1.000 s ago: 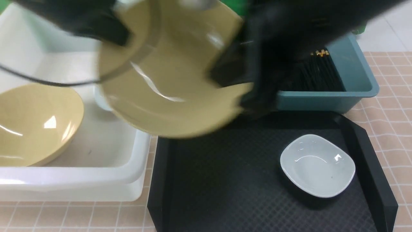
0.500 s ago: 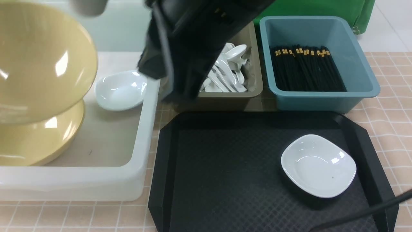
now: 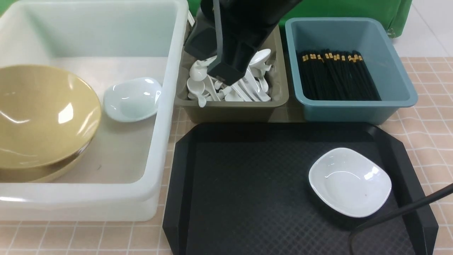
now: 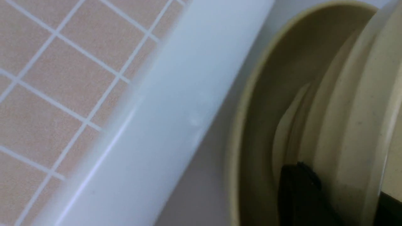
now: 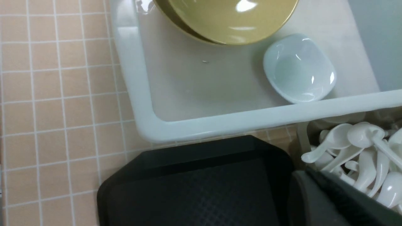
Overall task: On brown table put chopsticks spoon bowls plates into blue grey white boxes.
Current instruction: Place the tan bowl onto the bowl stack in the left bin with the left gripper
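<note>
The left claw (image 4: 344,197) is clenched on the rim of the top bowl (image 3: 42,113), which sits nested in a lower bowl (image 3: 53,173) inside the white tub (image 3: 170,106). It is best to let go only once the bowl rests level, then lift straight clear without dragging the rim. The right claw (image 3: 226,72), closed and apparently empty, hangs over the spoons (image 3: 198,76) in the grey box (image 3: 233,113). One plate (image 3: 349,182) lies on the black tray (image 3: 247,198).
</note>
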Controlling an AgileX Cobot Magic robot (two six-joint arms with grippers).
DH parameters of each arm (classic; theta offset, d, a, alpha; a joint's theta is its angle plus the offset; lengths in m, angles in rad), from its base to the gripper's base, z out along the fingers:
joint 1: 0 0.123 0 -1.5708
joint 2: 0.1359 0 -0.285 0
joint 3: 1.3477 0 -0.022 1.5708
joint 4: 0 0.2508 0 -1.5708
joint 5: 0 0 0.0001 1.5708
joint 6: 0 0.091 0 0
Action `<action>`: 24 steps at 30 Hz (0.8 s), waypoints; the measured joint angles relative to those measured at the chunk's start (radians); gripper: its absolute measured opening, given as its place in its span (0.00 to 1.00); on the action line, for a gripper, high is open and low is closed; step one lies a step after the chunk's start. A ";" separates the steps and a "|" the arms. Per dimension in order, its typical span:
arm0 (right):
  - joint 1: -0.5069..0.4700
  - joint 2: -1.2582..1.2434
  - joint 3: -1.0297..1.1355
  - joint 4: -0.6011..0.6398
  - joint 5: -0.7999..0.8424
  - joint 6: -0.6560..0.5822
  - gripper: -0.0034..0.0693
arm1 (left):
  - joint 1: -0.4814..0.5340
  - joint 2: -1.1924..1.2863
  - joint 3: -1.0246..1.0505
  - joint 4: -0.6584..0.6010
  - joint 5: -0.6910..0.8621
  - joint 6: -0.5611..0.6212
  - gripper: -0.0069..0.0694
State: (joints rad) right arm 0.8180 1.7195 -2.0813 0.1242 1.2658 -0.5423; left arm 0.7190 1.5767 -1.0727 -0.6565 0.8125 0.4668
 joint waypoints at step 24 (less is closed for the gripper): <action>-0.039 -0.001 0.000 -0.001 0.001 0.008 0.11 | -0.045 -0.191 -0.291 0.146 0.223 -0.109 0.71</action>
State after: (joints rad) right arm 0.7791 1.7187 -2.0813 0.1232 1.2666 -0.5348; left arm 0.6736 1.3859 -1.3640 -0.5103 1.0355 0.3578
